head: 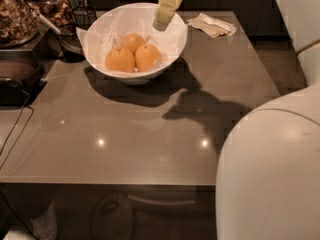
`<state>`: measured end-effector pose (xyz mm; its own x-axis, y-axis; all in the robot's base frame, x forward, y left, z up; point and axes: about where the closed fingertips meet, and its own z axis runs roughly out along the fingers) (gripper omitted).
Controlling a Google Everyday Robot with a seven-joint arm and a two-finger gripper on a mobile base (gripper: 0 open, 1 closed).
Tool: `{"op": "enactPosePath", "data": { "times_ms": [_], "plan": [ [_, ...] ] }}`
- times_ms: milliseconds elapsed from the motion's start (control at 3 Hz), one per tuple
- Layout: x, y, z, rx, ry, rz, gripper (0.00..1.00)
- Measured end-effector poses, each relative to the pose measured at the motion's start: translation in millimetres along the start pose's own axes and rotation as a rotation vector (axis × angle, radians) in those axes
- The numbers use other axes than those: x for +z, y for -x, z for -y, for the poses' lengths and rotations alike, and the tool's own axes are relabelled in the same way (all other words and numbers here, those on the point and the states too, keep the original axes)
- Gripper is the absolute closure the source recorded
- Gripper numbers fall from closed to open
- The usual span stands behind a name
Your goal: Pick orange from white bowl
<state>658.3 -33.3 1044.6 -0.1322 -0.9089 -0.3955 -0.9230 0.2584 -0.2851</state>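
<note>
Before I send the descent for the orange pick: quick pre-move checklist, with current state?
1. Targets present: front-left orange, front-right orange and rear orange all lie in the white bowl: ok.
2. Top access: nothing covers the oranges: ok.
3. Alignment: the gripper hangs by the bowl's rear right rim, probably not yet above any orange: not ok.
4. Contact: gripper apart from all three: ok.
5. Bowl support: it stands on the table, well in from the edges: ok.
6. Neighbours: crumpled napkin lies apart from the bowl: ok.
</note>
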Motion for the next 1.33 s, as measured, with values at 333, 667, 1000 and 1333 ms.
{"op": "enactPosePath", "data": {
  "times_ms": [333, 667, 1000, 1333],
  "plan": [
    [12.8, -3.3, 5.2, 0.015, 0.004, 0.021, 0.0],
    [30.7, -4.9, 8.9, 0.021, 0.029, 0.021, 0.18],
    [46.4, -5.5, 11.5, 0.016, 0.06, 0.015, 0.24],
    [56.7, -1.7, 14.2, 0.001, 0.079, 0.007, 0.23]
  ]
}}
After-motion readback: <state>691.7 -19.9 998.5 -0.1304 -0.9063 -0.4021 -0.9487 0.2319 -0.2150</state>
